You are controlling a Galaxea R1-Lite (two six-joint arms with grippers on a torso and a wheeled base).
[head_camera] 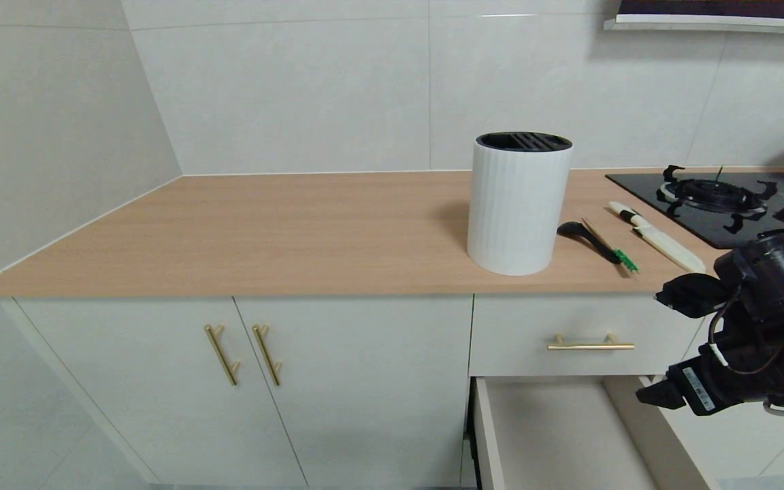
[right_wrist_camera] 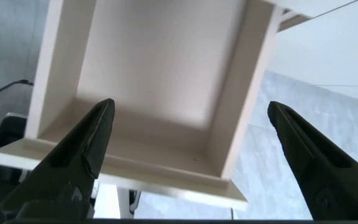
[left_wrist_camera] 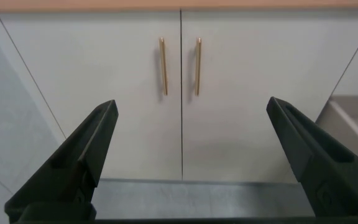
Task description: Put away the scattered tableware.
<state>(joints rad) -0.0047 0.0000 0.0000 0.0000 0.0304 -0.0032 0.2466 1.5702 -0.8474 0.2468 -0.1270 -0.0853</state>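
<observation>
The right pincer [right_wrist_camera: 191, 165] is wide open and holds nothing, hanging over the open drawer [right_wrist_camera: 154, 81]. The left pincer [left_wrist_camera: 188, 162] is wide open and empty too, facing the cupboard doors [left_wrist_camera: 104, 93]. Up on the surface [head_camera: 263, 231], a black spoon [head_camera: 579, 233], chopsticks [head_camera: 608, 246] and a white knife [head_camera: 661, 241] lie beside the white holder [head_camera: 518, 204]. Nothing looks put away yet. Next, a pincer should go up and pinch one thin piece.

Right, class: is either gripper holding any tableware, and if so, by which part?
Nothing is held. The left gripper is open facing the cabinet doors; the right gripper is open over the drawer.
</observation>
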